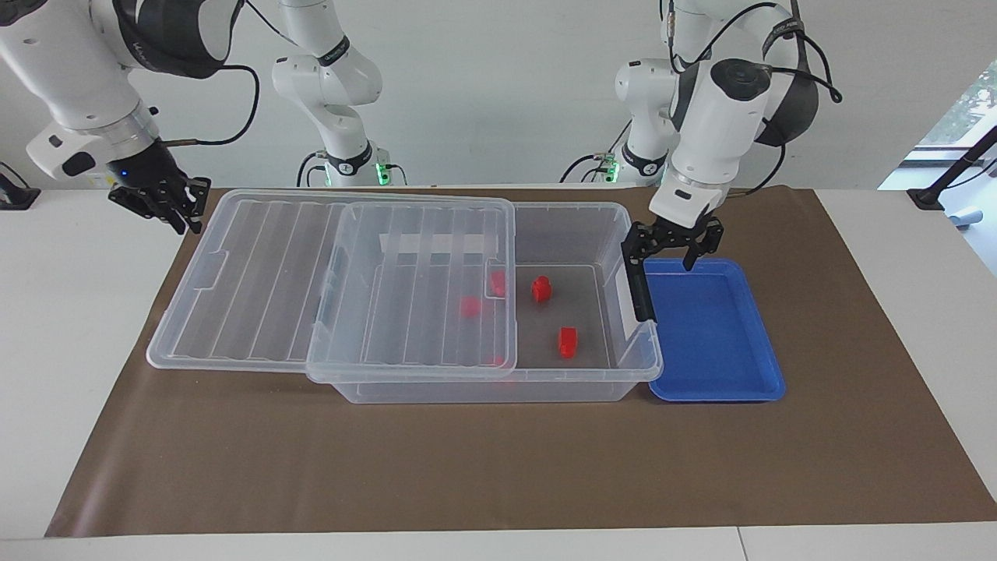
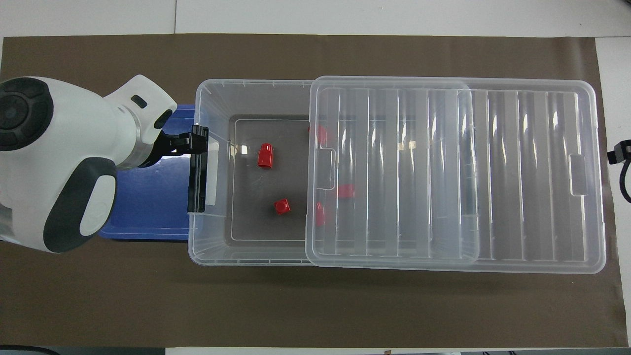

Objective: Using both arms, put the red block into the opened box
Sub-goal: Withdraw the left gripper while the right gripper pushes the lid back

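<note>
**A:** Facing view first. Where did we log the red block [image 1: 540, 289]?

**B:** On the floor of the box [image 1: 498, 387], in the uncovered part toward the left arm's end. A 2nd one [image 1: 568, 342] lay farther from the robots. Three more showed through the lid [image 1: 257, 273].

**A:** Left gripper [image 1: 671, 251]?

**B:** Up in the air over the box's end wall and the near edge of the blue tray [image 1: 713, 343]. Fingers were spread wide w/ nothing between them. The black latch [image 1: 639, 292] stood just below.

**A:** Right gripper [image 1: 160, 199]?

**B:** It hung beside the lid's overhanging end, apart from it. It was nearly shut.

**A:** Overhead view?

**B:** It agreed. The block [image 2: 265, 156] was inside the box [image 2: 256, 83], clear of the walls and the lid [image 2: 517, 172]. The left gripper [image 2: 190, 142] covered the top of the latch [image 2: 198, 172]. Only a bit of the right gripper [image 2: 618, 150] showed at the frame edge.

**A:** So the step?

**B:** We judged the drop done and the step in hand to be pulling the left arm clear. To do it well, we noted: go up first, then sideways, so the open fingers don't snag the latch or rim. Don't jolt the box, since the lid only rests across it and could slide.
</note>
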Robot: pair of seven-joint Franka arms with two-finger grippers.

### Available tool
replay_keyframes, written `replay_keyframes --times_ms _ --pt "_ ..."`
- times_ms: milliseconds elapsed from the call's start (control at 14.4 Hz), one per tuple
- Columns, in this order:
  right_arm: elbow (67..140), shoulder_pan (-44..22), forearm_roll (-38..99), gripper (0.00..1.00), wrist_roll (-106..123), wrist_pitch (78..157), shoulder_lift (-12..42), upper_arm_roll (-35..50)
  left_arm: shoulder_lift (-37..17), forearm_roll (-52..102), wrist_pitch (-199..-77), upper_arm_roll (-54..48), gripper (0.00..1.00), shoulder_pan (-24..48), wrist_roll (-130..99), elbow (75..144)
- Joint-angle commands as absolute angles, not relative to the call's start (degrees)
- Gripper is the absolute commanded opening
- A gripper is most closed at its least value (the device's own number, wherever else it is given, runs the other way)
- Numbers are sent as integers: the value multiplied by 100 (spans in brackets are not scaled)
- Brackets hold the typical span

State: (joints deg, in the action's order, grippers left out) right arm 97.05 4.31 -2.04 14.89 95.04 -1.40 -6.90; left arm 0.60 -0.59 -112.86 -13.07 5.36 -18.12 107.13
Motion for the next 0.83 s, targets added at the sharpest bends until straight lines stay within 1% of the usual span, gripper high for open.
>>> replay_keyframes --times_ms 0,278,556,764 --pt "9905 562 -255 0 1827 9904 -28 -869 123 62 -10960 -1336 100 308 -1407 10538" --pt "10001 633 -246 0 2460 10379 290 -1116 141 53 -10855 -1327 100 281 -1170 10538" --pt "10607 677 -185 0 2698 11047 281 -1213 158 53 -10793 -1283 100 246 -1151 10512" --pt "10810 677 -176 0 2698 11162 281 -1213 123 53 -10627 -1100 100 290 -1064 10293"
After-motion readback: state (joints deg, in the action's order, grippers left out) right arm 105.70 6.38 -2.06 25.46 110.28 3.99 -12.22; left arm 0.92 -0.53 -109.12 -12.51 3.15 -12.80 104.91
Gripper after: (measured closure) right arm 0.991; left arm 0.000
